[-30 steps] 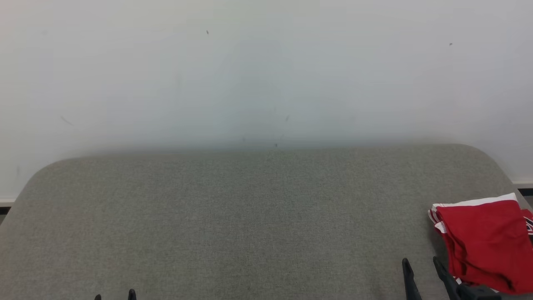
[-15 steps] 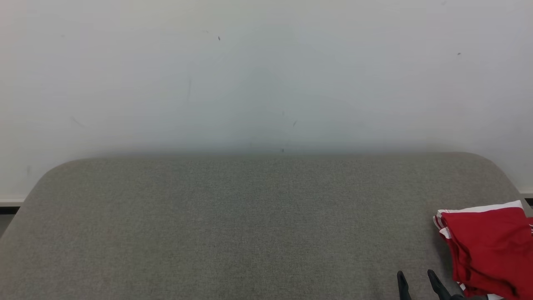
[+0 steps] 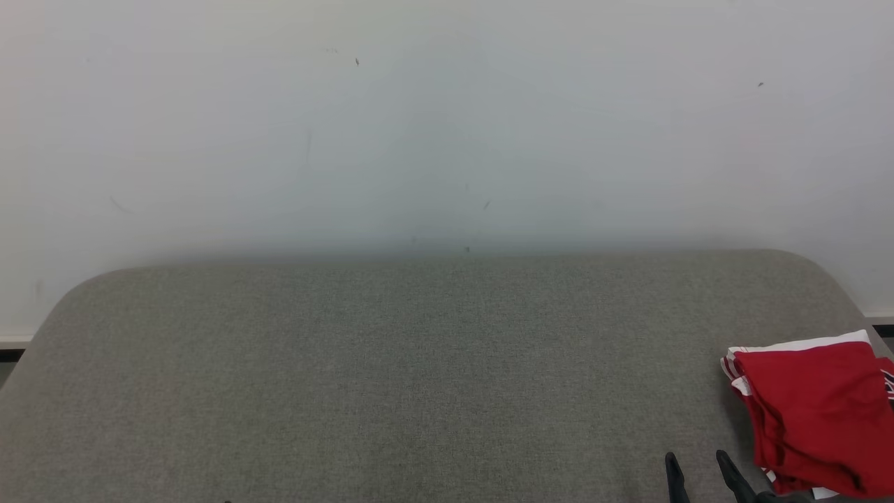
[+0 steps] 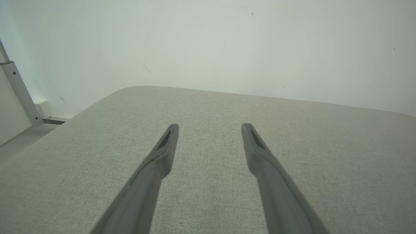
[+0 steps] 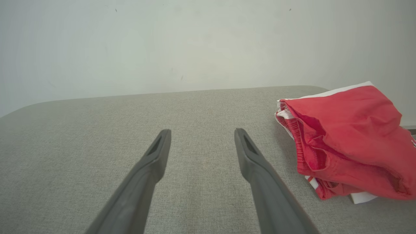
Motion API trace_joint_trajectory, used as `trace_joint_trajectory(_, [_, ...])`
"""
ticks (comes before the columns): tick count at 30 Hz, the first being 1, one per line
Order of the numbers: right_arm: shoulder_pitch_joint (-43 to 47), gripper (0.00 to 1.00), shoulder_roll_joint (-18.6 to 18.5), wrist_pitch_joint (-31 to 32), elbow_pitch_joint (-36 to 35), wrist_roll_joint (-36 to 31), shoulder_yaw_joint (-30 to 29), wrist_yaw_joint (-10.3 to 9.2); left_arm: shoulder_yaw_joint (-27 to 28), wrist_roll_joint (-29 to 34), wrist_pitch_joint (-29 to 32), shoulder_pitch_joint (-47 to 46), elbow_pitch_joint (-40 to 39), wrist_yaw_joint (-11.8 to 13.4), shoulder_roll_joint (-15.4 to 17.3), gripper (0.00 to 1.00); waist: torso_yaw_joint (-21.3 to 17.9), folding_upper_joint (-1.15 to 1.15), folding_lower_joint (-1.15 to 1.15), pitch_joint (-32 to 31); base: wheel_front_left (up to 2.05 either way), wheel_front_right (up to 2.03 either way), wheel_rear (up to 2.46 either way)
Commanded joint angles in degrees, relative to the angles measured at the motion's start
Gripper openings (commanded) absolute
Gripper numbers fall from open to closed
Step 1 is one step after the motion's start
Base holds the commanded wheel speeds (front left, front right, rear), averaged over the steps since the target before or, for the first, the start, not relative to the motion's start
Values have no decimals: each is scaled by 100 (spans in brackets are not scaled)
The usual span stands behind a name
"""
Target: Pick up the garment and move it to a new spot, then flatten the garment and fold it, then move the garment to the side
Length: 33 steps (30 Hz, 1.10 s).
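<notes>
Since one second earlier, the right fingers (image 3: 674, 478) have sunk toward the lower edge of the head view, so that less of their length shows. The tips of the left fingers (image 4: 156, 162), which then stood at the lower left of that view, have dropped to its very edge. The specks on the wall (image 3: 447, 126) and the outline of the bench (image 3: 419, 377) have also shifted a little, which marks a small movement of the head camera. The garment (image 3: 810, 412) lies where it did on the bench.

Right wrist view: the right fingers are spread wide apart, with grey bench fabric showing between them. They hold nothing and stand clear of the garment, which lies just to their right.

Left wrist view: the left fingers are likewise spread wide and hold nothing. They point across bare bench fabric toward the far rounded edge and the wall behind it. A metal post (image 4: 16, 87) stands at the far left of this view, beyond the bench.

Garment: red cloth with white trim, lying in a loosely folded, somewhat rumpled stack. A white layer shows along its far edge and beneath its near corner. It rests on the bench at the right-hand edge, near the robot's right side and well apart from the left fingers.
</notes>
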Motion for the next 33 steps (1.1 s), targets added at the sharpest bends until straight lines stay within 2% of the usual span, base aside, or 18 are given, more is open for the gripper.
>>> trace_joint_trajectory(1, [-25,100,16,2,-17,-59,-3,2,17,-19,-13,-1,-2,-16,-18,100,-2,0,0,1,0,0,0])
trace_joint_trajectory(8, [-28,100,19,27,-15,-7,24,2,-3,-145,-13,17,28,11,-20,100,-18,0,0,-7,0,0,0])
trace_joint_trajectory(9, [-5,0,2,17,8,-2,20,0,-3,-144,0,0,31,3,-9,0,-19,0,0,-7,0,0,0])
trace_joint_trajectory(14, [135,0,13,60,282,21,12,0,-3,-153,39,21,313,3,-37,0,-21,0,0,-5,0,0,0])
trace_joint_trajectory(33, [-244,0,12,482,211,2122,-300,1,-158,-2200,525,-723,601,-22,-30,0,-39,0,0,144,0,0,0])
